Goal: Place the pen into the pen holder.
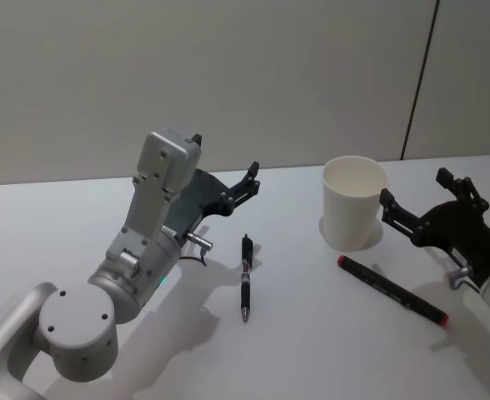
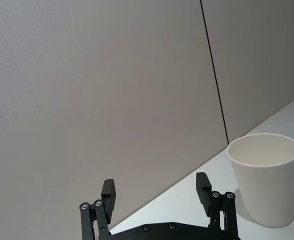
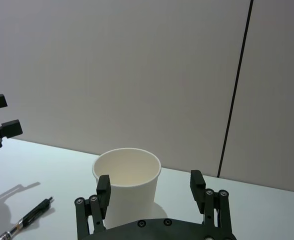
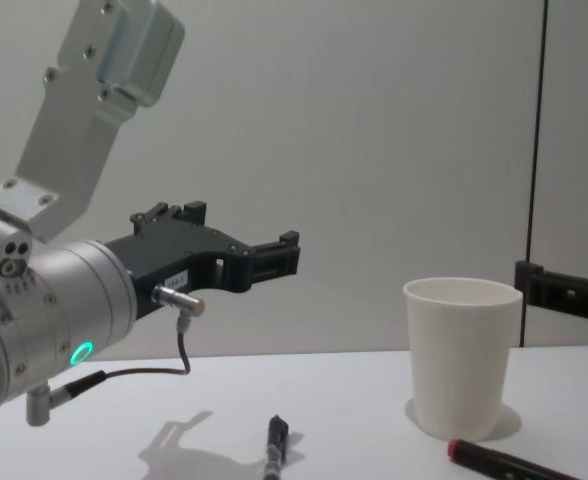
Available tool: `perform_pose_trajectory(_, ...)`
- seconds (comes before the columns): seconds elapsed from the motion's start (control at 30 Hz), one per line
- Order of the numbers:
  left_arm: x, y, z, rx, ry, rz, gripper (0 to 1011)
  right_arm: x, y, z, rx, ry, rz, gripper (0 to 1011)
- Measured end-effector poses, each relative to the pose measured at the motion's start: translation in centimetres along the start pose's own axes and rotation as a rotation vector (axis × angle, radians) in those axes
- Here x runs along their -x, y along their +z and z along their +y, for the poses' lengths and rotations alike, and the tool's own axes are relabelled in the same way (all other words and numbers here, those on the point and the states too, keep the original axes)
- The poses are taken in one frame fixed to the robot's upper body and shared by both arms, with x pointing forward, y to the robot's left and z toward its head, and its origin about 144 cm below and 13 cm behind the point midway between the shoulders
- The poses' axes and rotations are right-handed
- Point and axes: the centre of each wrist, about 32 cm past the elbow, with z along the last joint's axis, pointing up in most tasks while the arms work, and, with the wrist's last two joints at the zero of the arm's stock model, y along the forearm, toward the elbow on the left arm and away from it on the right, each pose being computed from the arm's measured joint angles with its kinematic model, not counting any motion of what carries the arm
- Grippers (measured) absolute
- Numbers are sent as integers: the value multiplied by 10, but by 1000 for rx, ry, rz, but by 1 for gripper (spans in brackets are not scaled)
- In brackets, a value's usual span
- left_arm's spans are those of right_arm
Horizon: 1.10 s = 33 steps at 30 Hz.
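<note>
A black pen [image 1: 246,280] lies on the white table between my two arms, also seen low in the chest view [image 4: 274,449] and in the right wrist view [image 3: 29,217]. A second pen, black with red ends [image 1: 392,289], lies in front of the pen holder [image 1: 355,202], a white tapered cup standing upright [image 4: 461,355] [image 2: 264,177] [image 3: 127,185]. My left gripper [image 1: 225,158] hovers open and empty above the table behind the black pen [image 2: 156,190] [image 4: 242,232]. My right gripper [image 1: 413,187] is open and empty just right of the cup [image 3: 150,186] [image 4: 566,270].
A plain grey wall with a dark vertical seam [image 1: 418,79] runs behind the table's far edge. The left arm's large silver wrist housing [image 1: 157,196] rises over the table's left side. The white tabletop [image 1: 312,350] stretches bare toward the front.
</note>
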Motion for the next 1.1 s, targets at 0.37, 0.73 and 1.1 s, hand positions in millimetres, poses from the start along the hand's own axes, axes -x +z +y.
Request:
perform_pose_trajectory(0.37,0,0,0,0,0,0,1001,-10,4,-17,38,25,-22,1001)
perform_pose_trajectory(0.73,0,0,0,0,0,0,1001,-16,8,-32,92,50,-42,1001)
perform_pose_trajectory(1.1,0,0,0,0,0,0,1001,-21,16,-39,195,77,-55,1001)
